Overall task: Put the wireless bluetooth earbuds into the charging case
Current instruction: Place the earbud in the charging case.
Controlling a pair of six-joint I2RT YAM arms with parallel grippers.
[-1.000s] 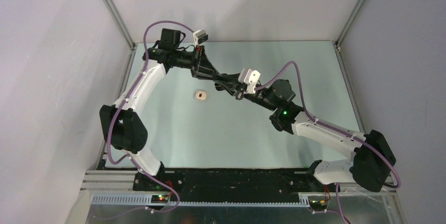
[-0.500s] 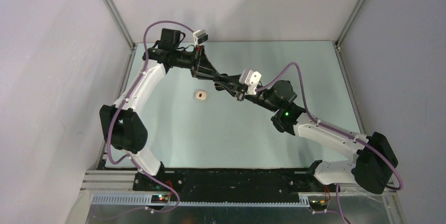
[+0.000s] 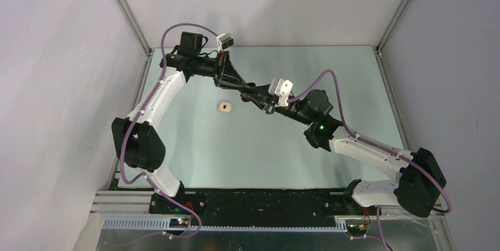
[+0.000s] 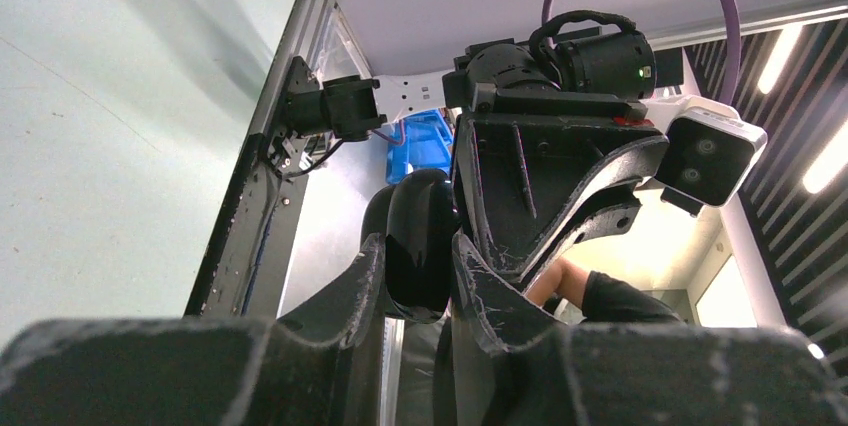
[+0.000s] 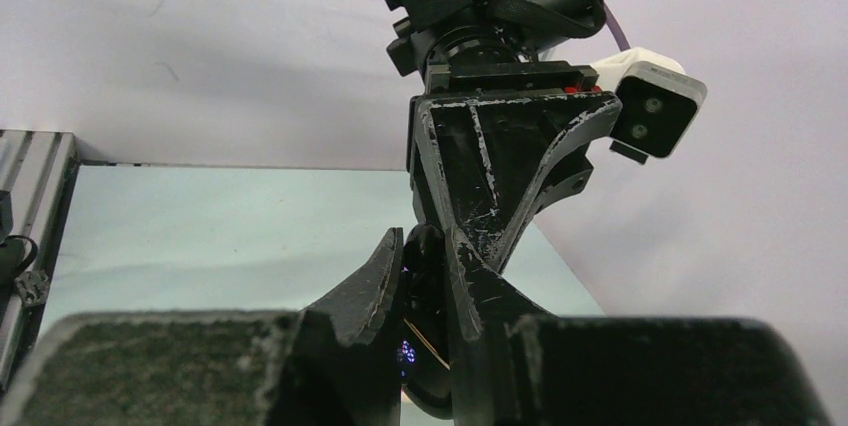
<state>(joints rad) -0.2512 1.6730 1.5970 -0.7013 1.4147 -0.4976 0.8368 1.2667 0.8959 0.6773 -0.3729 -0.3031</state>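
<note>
My two grippers meet in mid-air above the middle of the table. My left gripper (image 3: 246,89) (image 4: 415,246) is shut on a glossy black pebble-like charging case (image 4: 420,226). My right gripper (image 3: 260,99) (image 5: 425,241) faces it and is shut on the same black case (image 5: 428,291), where small blue-violet lights and a thin gold line show between the fingers. I cannot tell whether the case is open. A small cream pebble-like case (image 3: 224,106) lies on the table to the left of the grippers. No earbud shows; any are hidden or out of view.
The table (image 3: 247,145) is a pale green sheet inside a grey-walled booth with metal frame posts (image 3: 127,12). Both arms stretch over the far half. The arm bases and cable rails run along the near edge (image 3: 253,201).
The right arm's elbow and forearm have shifted slightly to the right. Both grippers stay joined at the black case, and the cream case has not moved.
</note>
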